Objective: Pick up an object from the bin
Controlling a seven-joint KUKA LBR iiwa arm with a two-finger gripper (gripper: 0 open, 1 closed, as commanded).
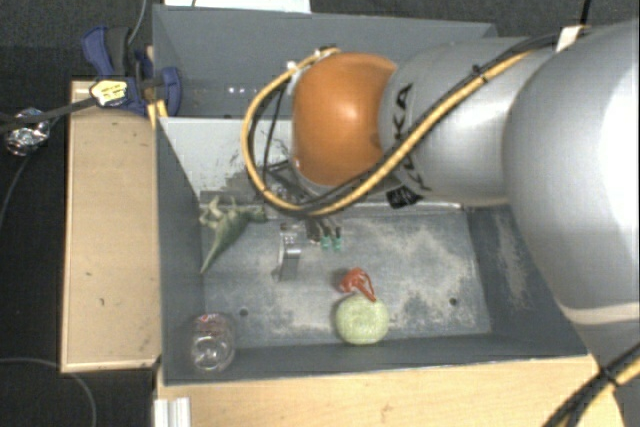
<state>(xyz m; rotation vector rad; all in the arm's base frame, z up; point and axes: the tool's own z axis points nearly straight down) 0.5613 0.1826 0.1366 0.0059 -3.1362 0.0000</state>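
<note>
Green pointed toy point(224, 227): on the bin point(425, 255) floor by its left wall, just left of the gripper point(291, 257).
Gripper: above bare floor mid-bin; open or closed, cannot tell.

Silver arm point(560, 165) wears orange cover point(340, 115), yellow cable point(248, 137).

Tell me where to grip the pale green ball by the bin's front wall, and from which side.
Probably from straight above, gripping the pale green ball across its middle, left to right in the view: it is round, a small red thing lies just behind it and the front wall is near.
</note>
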